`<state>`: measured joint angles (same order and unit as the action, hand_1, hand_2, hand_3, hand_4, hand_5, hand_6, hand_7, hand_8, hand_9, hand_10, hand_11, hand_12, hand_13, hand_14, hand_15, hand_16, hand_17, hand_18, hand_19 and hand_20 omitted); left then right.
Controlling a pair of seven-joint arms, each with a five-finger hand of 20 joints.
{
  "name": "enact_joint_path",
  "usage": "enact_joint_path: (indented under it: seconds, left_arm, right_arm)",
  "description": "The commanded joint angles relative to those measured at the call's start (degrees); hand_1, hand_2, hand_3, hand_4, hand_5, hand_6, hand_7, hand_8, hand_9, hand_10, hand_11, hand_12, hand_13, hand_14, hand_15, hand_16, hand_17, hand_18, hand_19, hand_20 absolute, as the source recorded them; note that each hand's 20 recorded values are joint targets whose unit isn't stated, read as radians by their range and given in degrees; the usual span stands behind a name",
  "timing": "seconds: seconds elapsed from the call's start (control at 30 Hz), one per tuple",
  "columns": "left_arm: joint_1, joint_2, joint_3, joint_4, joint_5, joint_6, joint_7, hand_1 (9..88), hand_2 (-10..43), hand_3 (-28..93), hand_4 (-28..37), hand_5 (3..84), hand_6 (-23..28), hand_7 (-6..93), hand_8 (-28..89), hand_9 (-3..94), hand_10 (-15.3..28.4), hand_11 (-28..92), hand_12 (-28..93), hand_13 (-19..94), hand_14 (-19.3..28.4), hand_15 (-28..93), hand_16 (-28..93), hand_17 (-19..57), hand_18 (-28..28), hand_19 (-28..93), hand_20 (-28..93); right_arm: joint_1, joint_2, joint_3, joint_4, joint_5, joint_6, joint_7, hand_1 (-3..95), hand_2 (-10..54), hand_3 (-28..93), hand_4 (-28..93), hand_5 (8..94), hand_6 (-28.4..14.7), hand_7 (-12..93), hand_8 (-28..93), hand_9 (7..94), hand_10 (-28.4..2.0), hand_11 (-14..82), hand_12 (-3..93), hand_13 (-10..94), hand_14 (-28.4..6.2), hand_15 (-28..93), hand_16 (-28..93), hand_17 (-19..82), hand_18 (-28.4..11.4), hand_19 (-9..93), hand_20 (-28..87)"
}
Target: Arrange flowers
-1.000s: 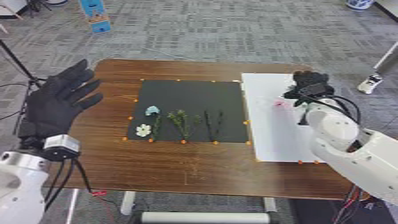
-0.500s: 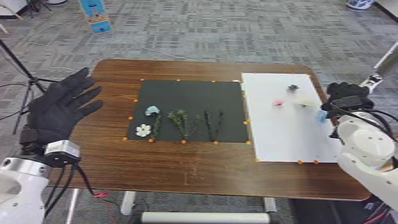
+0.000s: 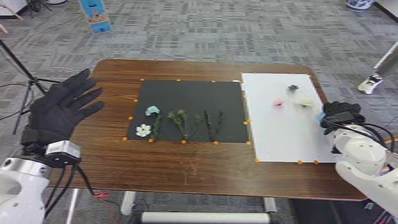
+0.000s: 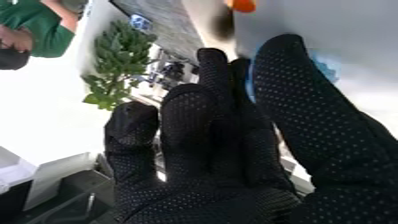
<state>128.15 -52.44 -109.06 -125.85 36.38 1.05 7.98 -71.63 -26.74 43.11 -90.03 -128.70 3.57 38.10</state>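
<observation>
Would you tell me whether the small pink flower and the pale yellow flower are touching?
Apart: the head view shows bare white sheet between the pink flower and the pale yellow flower.

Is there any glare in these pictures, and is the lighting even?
Right wrist view: white glare washes out the area beside the leafy plant, while the right hand looks dark against it. Head view: fairly even light, no strong glare on the brown table.
</observation>
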Motion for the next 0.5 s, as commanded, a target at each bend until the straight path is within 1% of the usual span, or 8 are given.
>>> enact_joint_path:
  seconds: [0.03, 0.07, 0.2, 0.27, 0.4, 0.5]
  left_arm:
    - [0.57, 0.04, -0.3, -0.34, -0.27, 0.2, -0.64, 20.7, -5.4, 70, -28.3, 29.2, 2.3, 15.8, -8, 25.8, 11.2, 14, 16, 21, 13.6, 20, 3, -11.4, 22.5, 43, 8]
    - [0.57, 0.04, -0.34, -0.28, -0.2, 0.1, -0.59, 20.7, -5.4, 70, -28.3, 29.2, 2.3, 15.8, -8, 25.8, 11.2, 14, 16, 21, 13.6, 20, 3, -11.4, 22.5, 43, 8]
    - [0.98, -0.09, -0.72, -0.55, -0.2, 0.3, -0.53, 20.8, -5.3, 70, -28.3, 29.2, 2.3, 15.9, -8, 25.8, 11.2, 14, 16, 21, 13.5, 20, 3, -11.3, 22.5, 43, 8]
    - [1.06, 0.08, -0.72, -0.58, -0.26, 0.41, -0.4, 20.9, -5.2, 70, -28.3, 29.2, 2.3, 15.8, -8, 25.8, 11.2, 14, 16, 21, 13.5, 20, 3, -11.3, 22.6, 43, 8]
    - [1.16, 0.16, -0.78, -0.69, -0.38, 0.49, -0.51, 20.9, -5.2, 70, -28.3, 29.2, 2.3, 15.9, -8, 25.8, 11.2, 14, 16, 21, 13.5, 20, 3, -11.3, 22.5, 43, 8]
    - [0.76, 0.22, -0.57, -0.57, -0.34, 0.69, -0.64, 20.8, -5.2, 70, -28.3, 29.2, 2.3, 15.9, -8, 25.8, 11.2, 14, 16, 21, 13.5, 20, 3, -11.4, 22.6, 43, 8]
  right_arm:
    - [-1.16, -0.72, 1.13, 0.0, 0.7, 1.1, -2.7, 47.6, -9.5, 80, -28, 49.1, 2.2, 29, -15, 55.4, -6.9, 21.4, 20.0, 58, -7.9, 85, 32, 32, -19.4, 89, 59]
    - [-1.19, -0.66, 1.23, -0.42, 0.8, 0.99, -2.84, 47.5, -9.5, 79, -28, 49.2, 2.1, 29, -15, 55.6, -7.1, 22.0, 20.3, 58, -7.9, 85, 32, 32, -19.4, 89, 59]
    - [-1.68, -0.6, 2.14, -1.74, 1.3, 1.1, -3.15, 46.6, -9.5, 79, -28, 48.8, 1.7, 29, -15, 54.1, -7.9, 22.5, 21.4, 57, -7.9, 85, 32, 31, -19.4, 89, 59]
    - [-2.11, -0.57, 2.93, -2.27, 1.69, 1.36, -3.61, 46.0, -9.5, 80, -28, 47.8, 1.3, 28, -15, 53.2, -8.2, 22.4, 21.4, 56, -8.0, 85, 33, 31, -19.4, 89, 59]
    - [-1.79, -0.99, 2.72, -2.0, 2.66, 2.0, -4.53, 44.7, -9.5, 80, -28, 47.1, 1.1, 28, -14, 52.4, -8.4, 22.5, 21.4, 56, -8.0, 85, 32, 31, -19.2, 89, 59]
    - [-1.87, -1.54, 2.6, -1.47, 2.86, 2.27, -4.66, 44.2, -9.5, 81, -28, 47.2, 1.0, 28, -14, 52.9, -8.5, 23.1, 21.6, 56, -8.0, 85, 32, 31, -19.2, 89, 59]
